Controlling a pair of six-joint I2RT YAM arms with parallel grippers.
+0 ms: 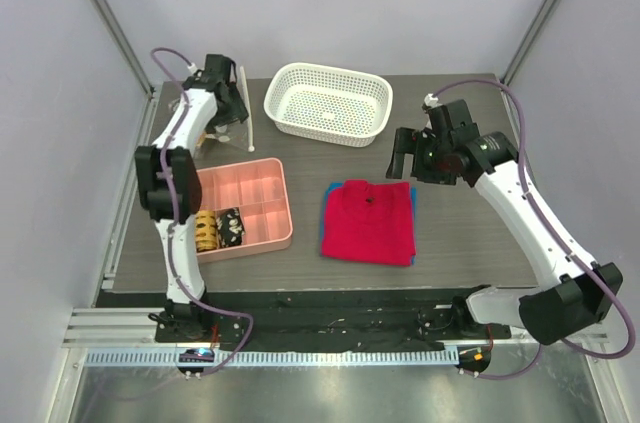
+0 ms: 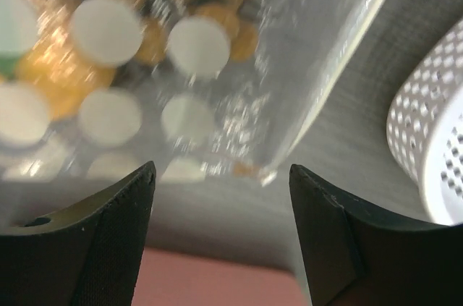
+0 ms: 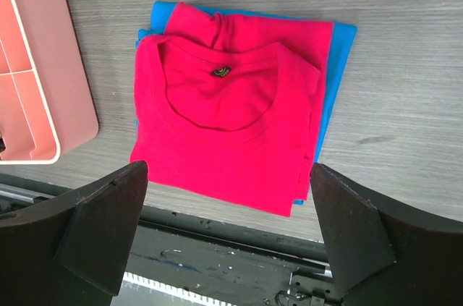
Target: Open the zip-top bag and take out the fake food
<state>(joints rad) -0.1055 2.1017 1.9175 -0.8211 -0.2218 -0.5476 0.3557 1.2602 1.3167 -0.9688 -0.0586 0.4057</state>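
The zip-top bag (image 2: 289,67) is a clear crinkly pouch that fills the upper left of the left wrist view. Its whitish zip strip (image 2: 340,67) runs down its right edge and shows in the top view (image 1: 247,111) at the far left of the table. Fake food shows blurred through the plastic: an orange-yellow piece (image 2: 51,67) and tan balls (image 2: 224,24), behind whitish dots printed on the bag. My left gripper (image 2: 221,172) is open just short of the bag's near corner and holds nothing; it also shows in the top view (image 1: 226,111). My right gripper (image 3: 228,168) is open and empty above the folded shirts, seen in the top view (image 1: 408,158).
A white mesh basket (image 1: 328,103) stands at the back middle, its wall beside the bag (image 2: 434,147). A pink divided tray (image 1: 268,205) holds a yellow coil (image 1: 206,231) and dark blocks (image 1: 230,227). A red shirt (image 1: 370,223) lies folded on a blue one (image 3: 340,82).
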